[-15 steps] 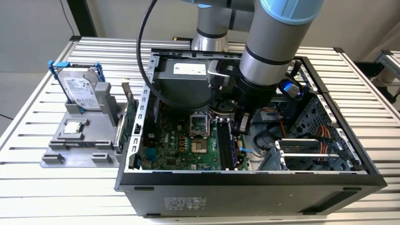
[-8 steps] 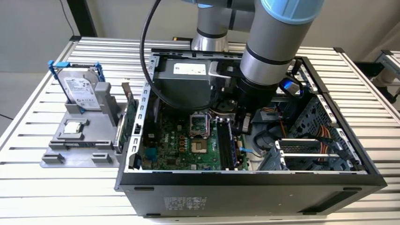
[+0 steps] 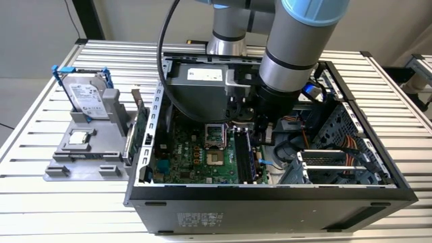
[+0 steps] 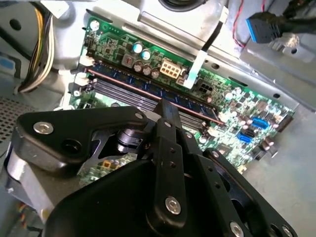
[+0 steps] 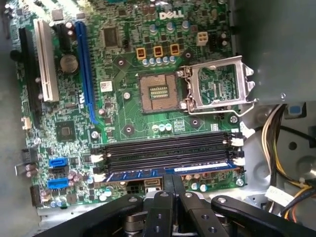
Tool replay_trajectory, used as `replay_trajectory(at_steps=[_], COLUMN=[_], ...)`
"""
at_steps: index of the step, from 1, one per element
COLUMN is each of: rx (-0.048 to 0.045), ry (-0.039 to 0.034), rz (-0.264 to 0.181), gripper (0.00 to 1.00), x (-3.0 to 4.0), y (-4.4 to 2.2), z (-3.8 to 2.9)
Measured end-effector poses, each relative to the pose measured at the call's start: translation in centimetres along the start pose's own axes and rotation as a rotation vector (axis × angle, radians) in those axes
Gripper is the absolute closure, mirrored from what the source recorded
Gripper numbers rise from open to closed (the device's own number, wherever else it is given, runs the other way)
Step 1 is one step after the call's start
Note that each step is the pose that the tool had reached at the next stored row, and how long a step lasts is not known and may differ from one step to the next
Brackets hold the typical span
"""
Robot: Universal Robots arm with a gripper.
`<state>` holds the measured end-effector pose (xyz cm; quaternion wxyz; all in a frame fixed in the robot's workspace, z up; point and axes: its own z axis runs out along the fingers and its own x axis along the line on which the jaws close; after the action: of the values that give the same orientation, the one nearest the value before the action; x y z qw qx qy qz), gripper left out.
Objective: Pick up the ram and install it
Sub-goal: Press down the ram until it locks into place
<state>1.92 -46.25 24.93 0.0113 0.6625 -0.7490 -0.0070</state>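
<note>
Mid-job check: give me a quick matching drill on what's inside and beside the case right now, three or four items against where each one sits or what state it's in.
Things:
1. ram
2. processor socket
3. hard drive
4. hand

Places or states:
A. upright in the grey holder outside the case, at the exterior view's left
B. lying along the memory slot nearest the board's edge
C. open, its metal cover swung aside
D. directly over the ram

Pairs: 1-B, 2-C, 3-A, 4-D
</note>
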Motion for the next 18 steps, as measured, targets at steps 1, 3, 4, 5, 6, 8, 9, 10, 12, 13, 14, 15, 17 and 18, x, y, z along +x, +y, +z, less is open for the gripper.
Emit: replay_trajectory(at_steps=[1,3,4,5,6,8,9,10,12,13,14,15,17,18], rx=[0.0001,0.0003,0.0004,0.0004,0.0006,0.0008,0.0008,0.0008,0.0008,0.0009,0.0009,0.0008,0.0007,0.0007], ry=[0.0004,0.0012,0.0014,0.0017,0.002,0.0025,0.0026,0.0027,0.0026,0.0022,0.0023,0.0024,0.0026,0.0026], rz=[-0.013,-0.04,-0.053,-0.065,-0.077,-0.1,-0.105,-0.105,-0.105,-0.105,-0.105,-0.106,-0.106,-0.106], gripper=[1.0,1.0,1.0,1.0,1.0,1.0,1.0,1.0,1.0,1.0,1.0,1.0,1.0,1.0], x=[-0.01,-0.02,-0.03,-0.03,-0.03,-0.04,-0.04,-0.04,-0.04,-0.05,-0.05,-0.05,-0.05,-0.05], y=[0.0,0.0,0.0,0.0,0.0,0.0,0.0,0.0,0.0,-0.01,-0.01,-0.02,-0.02,-0.02], z=[0.01,0.06,0.08,0.09,0.1,0.11,0.11,0.11,0.13,0.26,0.43,0.57,0.63,0.63])
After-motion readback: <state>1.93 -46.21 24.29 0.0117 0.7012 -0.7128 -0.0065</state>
